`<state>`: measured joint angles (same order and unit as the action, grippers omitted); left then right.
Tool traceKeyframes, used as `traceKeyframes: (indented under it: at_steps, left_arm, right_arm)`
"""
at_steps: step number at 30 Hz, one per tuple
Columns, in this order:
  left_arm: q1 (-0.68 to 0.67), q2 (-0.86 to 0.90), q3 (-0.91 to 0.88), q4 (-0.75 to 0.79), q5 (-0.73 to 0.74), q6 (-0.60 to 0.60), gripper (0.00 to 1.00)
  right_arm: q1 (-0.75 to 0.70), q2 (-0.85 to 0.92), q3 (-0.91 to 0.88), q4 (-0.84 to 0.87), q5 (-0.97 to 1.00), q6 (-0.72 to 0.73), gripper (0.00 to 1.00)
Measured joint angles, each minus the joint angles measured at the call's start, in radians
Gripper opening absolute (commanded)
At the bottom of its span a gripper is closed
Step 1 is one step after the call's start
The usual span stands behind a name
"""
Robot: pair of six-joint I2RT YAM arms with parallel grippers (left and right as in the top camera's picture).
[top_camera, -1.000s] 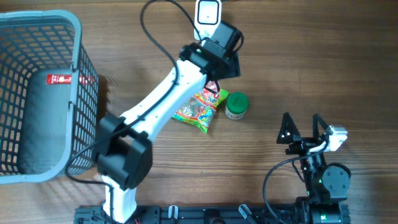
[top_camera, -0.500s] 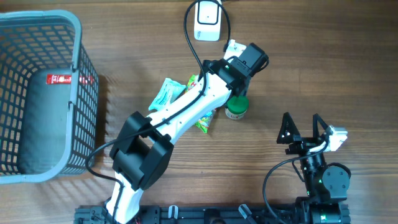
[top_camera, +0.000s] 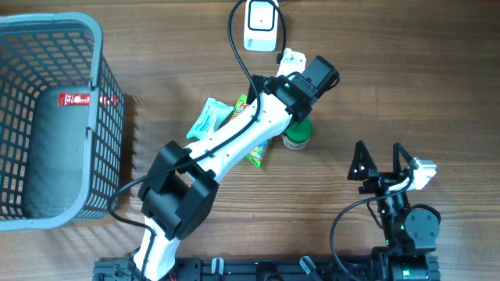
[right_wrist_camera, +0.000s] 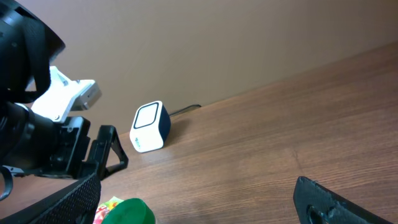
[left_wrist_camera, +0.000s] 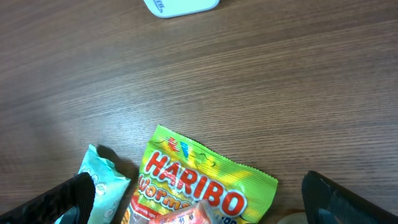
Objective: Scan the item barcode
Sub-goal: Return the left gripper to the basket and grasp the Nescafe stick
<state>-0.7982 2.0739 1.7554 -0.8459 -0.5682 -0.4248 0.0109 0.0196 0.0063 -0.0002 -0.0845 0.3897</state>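
Haribo bag [left_wrist_camera: 199,180] lies flat and unheld just robot-side of the scanner [top_camera: 260,24]. The left gripper [left_wrist_camera: 200,205], just right of the scanner, has turned since a second ago. Its jaws are now fully spread, empty, above the bag. Likely a release; regrasp needed. Right gripper [top_camera: 379,160] spread, idle. Basket [top_camera: 98,47], far left of the scanner, holds one small red pack [top_camera: 78,99].

Robot arms: two, the left arm [top_camera: 234,144] and the right arm [top_camera: 406,222]

Baskets: one, a grey plastic basket [top_camera: 98,47]

Items inside it: one, a small red pack [top_camera: 78,99]

Scanners: one, a white scanner [top_camera: 259,23]

Loose goods on the wooden table [top_camera: 437,78]: four

- soft packets: three, a Haribo bag [left_wrist_camera: 199,177], a teal packet [top_camera: 208,117] and a small pink packet
- jars: one, a green-lidded jar [top_camera: 298,137]
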Motion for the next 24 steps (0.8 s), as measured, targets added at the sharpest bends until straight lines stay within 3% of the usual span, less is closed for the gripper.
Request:
traceKeyframes:
  at_steps: [4, 8, 12, 18, 21, 24]
  left_arm:
    - [0.013, -0.068, 0.011, -0.002, -0.034, 0.0, 1.0]
    - [0.126, -0.277, 0.064, -0.007, -0.052, 0.001, 1.0]
    - [0.36, -0.53, 0.094, -0.113, -0.045, -0.027, 1.0]
    - [0.83, -0.634, 0.085, -0.382, 0.1, -0.296, 0.99]
    - [0.983, -0.625, -0.016, -0.391, 0.174, -0.436, 0.71]
    - [1.073, -0.615, -0.15, -0.352, 0.206, -0.554, 0.6]
  right_arm:
    - [0.0, 0.0, 0.0, 0.0, 0.0, 0.0, 1.0]
    - [0.0, 0.0, 0.0, 0.0, 0.0, 0.0, 1.0]
    - [0.0, 0.0, 0.0, 0.0, 0.0, 0.0, 1.0]
    - [0.0, 0.0, 0.0, 0.0, 0.0, 0.0, 1.0]
    - [0.0, 0.0, 0.0, 0.0, 0.0, 0.0, 1.0]
    - [0.0, 0.0, 0.0, 0.0, 0.0, 0.0, 1.0]
